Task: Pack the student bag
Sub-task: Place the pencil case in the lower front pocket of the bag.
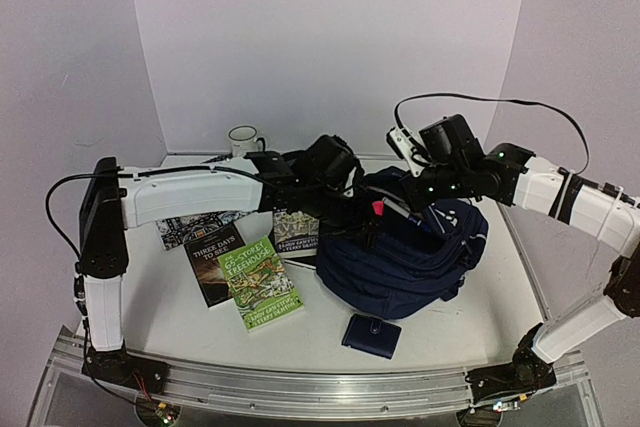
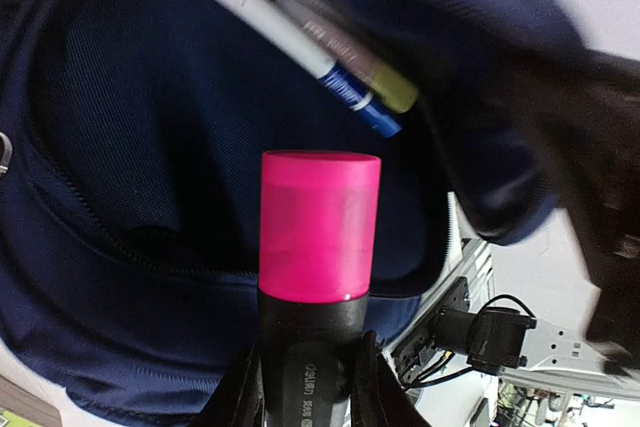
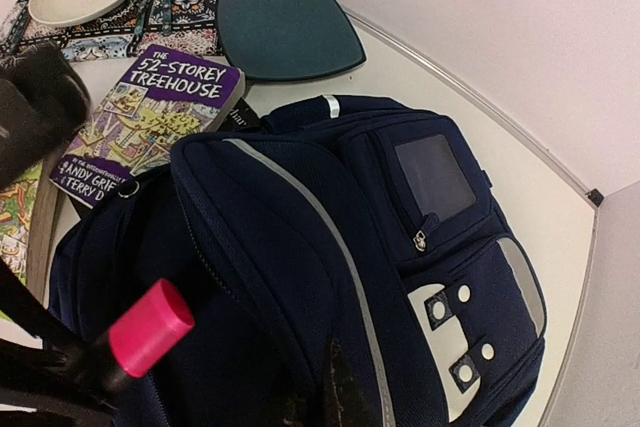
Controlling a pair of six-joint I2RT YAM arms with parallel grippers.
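Pens (image 2: 330, 57) in student bag (image 3: 400, 247); left claw (image 2: 310, 387) clamped on pink highlighter (image 2: 320, 227) at opening; right claw (image 1: 408, 195) closed at rim. To pack, min.: 3 books (image 1: 260, 282) & wallet (image 1: 371, 335) on worktop (image 1: 180, 322).

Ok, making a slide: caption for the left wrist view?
Left gripper holds a pink-capped marker at the open student bag, pens lying inside.
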